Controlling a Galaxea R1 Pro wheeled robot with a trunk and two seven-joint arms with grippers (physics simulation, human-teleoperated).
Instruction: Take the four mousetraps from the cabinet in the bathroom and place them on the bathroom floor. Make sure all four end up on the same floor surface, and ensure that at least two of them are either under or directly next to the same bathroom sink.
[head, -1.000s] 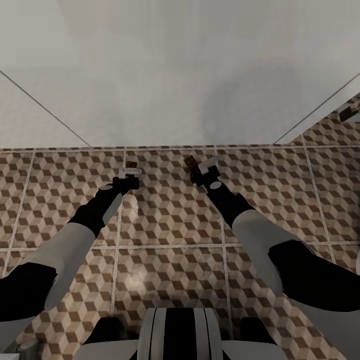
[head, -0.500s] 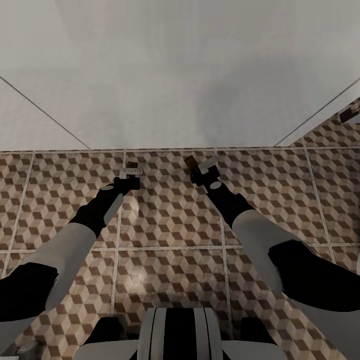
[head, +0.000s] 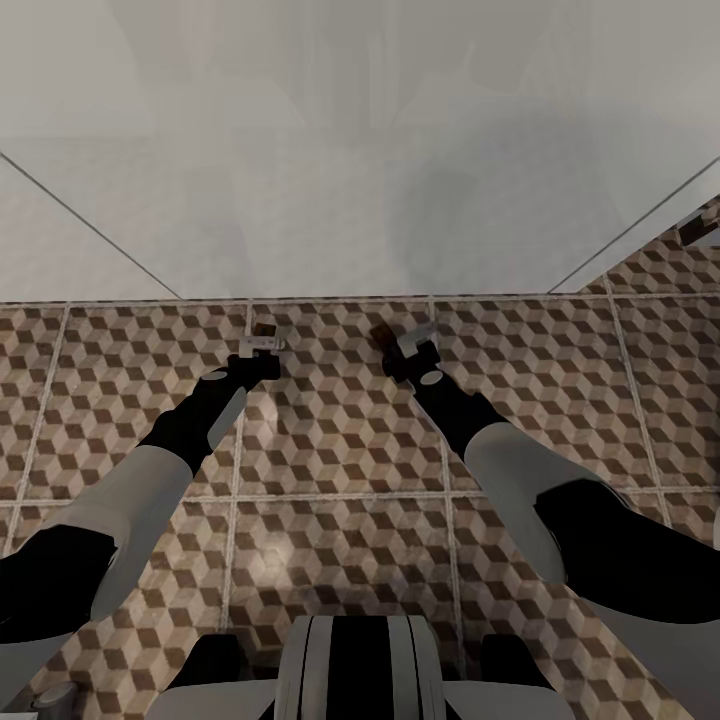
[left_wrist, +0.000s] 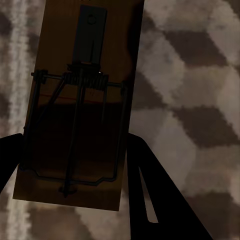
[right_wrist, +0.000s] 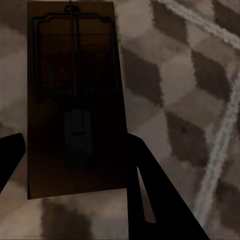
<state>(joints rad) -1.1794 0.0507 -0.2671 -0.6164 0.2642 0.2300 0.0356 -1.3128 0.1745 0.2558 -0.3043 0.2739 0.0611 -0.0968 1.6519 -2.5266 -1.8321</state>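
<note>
Two mousetraps are in hand. My left gripper (head: 262, 346) is shut on one brown mousetrap (head: 264, 328), low over the bathroom floor (head: 330, 430), just in front of the sink's white vanity front (head: 360, 200). In the left wrist view that mousetrap (left_wrist: 80, 100) sits between the dark fingers (left_wrist: 150, 195) of the left gripper (left_wrist: 75, 165), spring side visible. My right gripper (head: 412, 345) is shut on a second mousetrap (head: 383, 333) at the same vanity base. The right wrist view has that mousetrap (right_wrist: 75, 100) in the right gripper (right_wrist: 75, 165) over the cube-pattern tiles (right_wrist: 190, 100). Whether either board touches the floor cannot be told.
The white vanity spans the whole far side, meeting the tiles along a straight line. A small dark object (head: 695, 228) lies at the far right edge, too small to identify. My own base (head: 350, 670) shows at the near edge.
The right gripper and its mousetrap have dipped slightly lower toward the tiles. The left gripper has held still.
</note>
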